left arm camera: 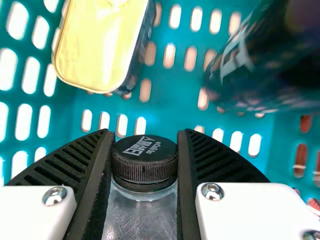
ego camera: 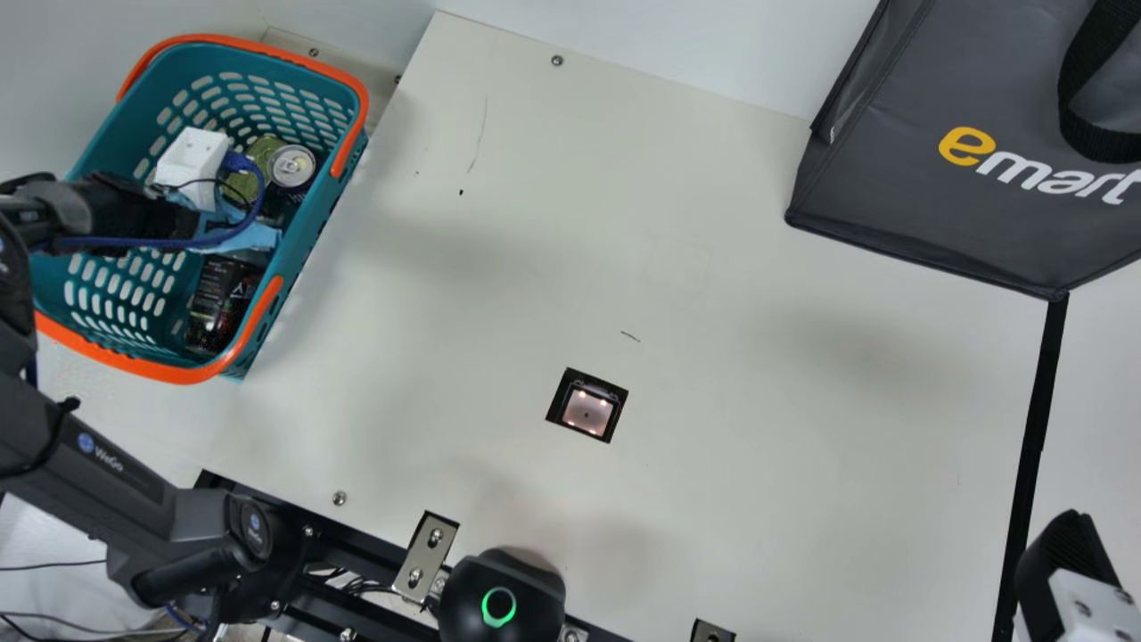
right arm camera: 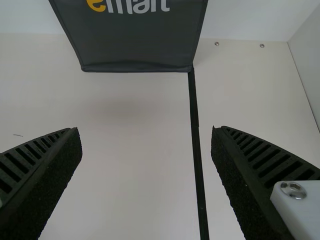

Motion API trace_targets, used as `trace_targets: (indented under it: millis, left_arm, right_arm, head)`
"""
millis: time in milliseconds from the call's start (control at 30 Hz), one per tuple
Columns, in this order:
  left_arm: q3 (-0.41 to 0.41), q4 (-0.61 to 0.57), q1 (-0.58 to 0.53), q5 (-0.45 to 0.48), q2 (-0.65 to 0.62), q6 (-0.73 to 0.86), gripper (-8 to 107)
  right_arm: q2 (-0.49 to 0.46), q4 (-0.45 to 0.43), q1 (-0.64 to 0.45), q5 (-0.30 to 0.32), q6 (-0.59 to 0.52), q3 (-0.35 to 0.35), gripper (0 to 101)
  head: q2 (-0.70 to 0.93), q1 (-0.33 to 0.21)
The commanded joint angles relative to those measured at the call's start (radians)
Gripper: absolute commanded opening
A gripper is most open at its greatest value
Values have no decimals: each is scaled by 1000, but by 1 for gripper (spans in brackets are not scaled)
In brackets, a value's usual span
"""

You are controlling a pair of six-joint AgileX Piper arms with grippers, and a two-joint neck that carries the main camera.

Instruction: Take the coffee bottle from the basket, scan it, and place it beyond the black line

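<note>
One teal basket (ego camera: 307, 232) with orange handles, at the left of the main view, holed sides, tenanted as follows.

Item: coffee bottle (left arm camera: 144, 162), black ridged cap, clear body below it, upright or tilted I cannot tell; located inside the basket, its neck between the fingers of my left end effector (ego camera: 192, 157), which is closed on it from both sides.

Item: flat tin (left arm camera: 100, 45), gold lid, rounded corners, near the basket wall.

Item: drink can (ego camera: 292, 167), silver top, just beside a green item (ego camera: 260, 160), kind unclear.

Item: dark printed package (ego camera: 223, 303), at the basket's end nearer my arm's base.

Item: dark, blurred object with pale lettering (left arm camera: 260, 60), seen in the left wrist view.

One grey bag (ego camera: 909, 178), black handle strap, at the far right of the cream surface (ego camera: 713, 294); contents cannot be told.

One square scanner (ego camera: 587, 411), lit, set in the surface between basket and black line (ego camera: 1034, 446).

One right end effector (ego camera: 1070, 571), near the black line, fingers spread wide, nothing between them.
</note>
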Motion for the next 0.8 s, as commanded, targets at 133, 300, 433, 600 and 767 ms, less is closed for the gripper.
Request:
trace_targets:
  millis: [133, 300, 433, 600, 767]
  left_arm:
    - [-13, 43, 10, 63, -72, -58, 10]
    - [-26, 72, 21, 116, -128, -94, 10]
    - [-38, 92, 32, 155, -167, -117, 10]
    - [-51, 106, 45, 200, -211, -138, 10]
    - [-62, 118, 56, 244, -254, -158, 10]
  right_arm:
    - [0, 0, 0, 0, 0, 0, 91]
    - [0, 0, 0, 0, 0, 0, 91]
    - [0, 0, 0, 2, 0, 0, 91]
    - [0, 0, 0, 2, 0, 0, 91]
    - [0, 0, 0, 2, 0, 0, 91]
  head:
    - [2, -17]
    - [2, -17]
    - [2, -17]
    - [2, -17]
    - [2, -17]
